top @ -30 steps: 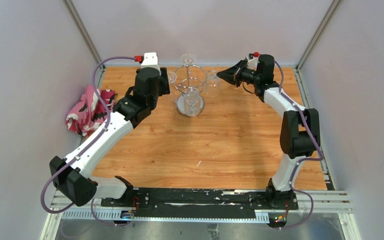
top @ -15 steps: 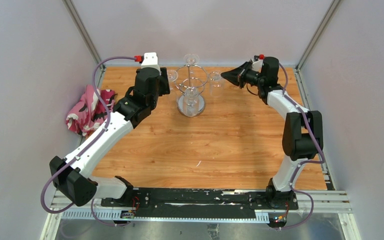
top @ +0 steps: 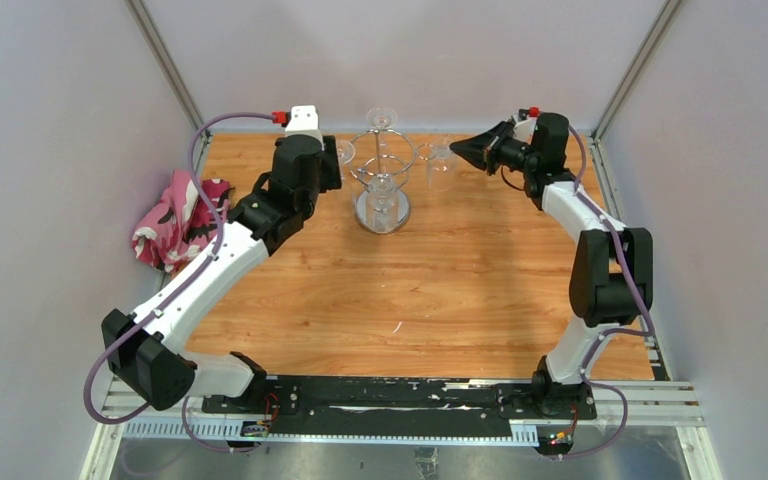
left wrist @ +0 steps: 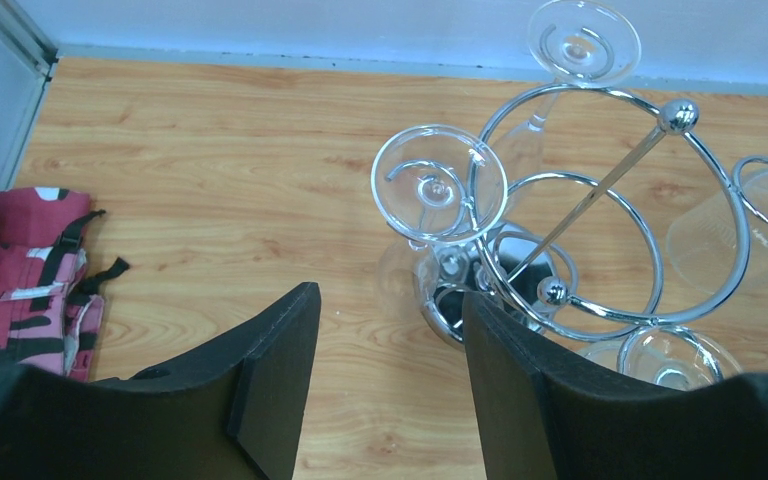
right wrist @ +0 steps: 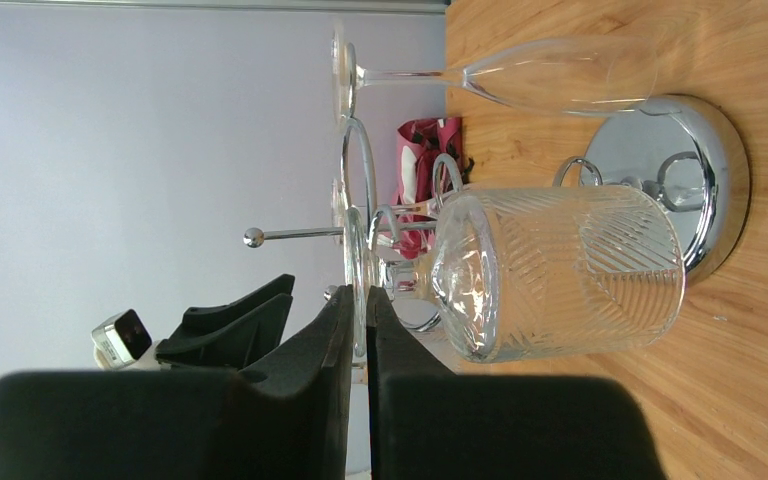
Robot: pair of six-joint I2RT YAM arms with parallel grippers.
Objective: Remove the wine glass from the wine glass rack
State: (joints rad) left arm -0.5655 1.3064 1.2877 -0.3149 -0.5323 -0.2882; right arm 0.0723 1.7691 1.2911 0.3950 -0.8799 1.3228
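**Right jaws pinch glass foot beside rack**

Right gripper (right wrist: 358, 300): jaws nearly together, clamped on the foot disc of the cut-pattern wine glass (right wrist: 560, 270). The glass hangs bowl-down, just beside the right side of the wine glass rack (top: 360, 212); cannot tell if it is free of the wire. The rack stands mid-way along the worktop's (top: 460, 290) far edge. Left gripper (left wrist: 390, 390): jaws well apart, empty, near a second glass (left wrist: 440, 185) hanging on the rack's left.
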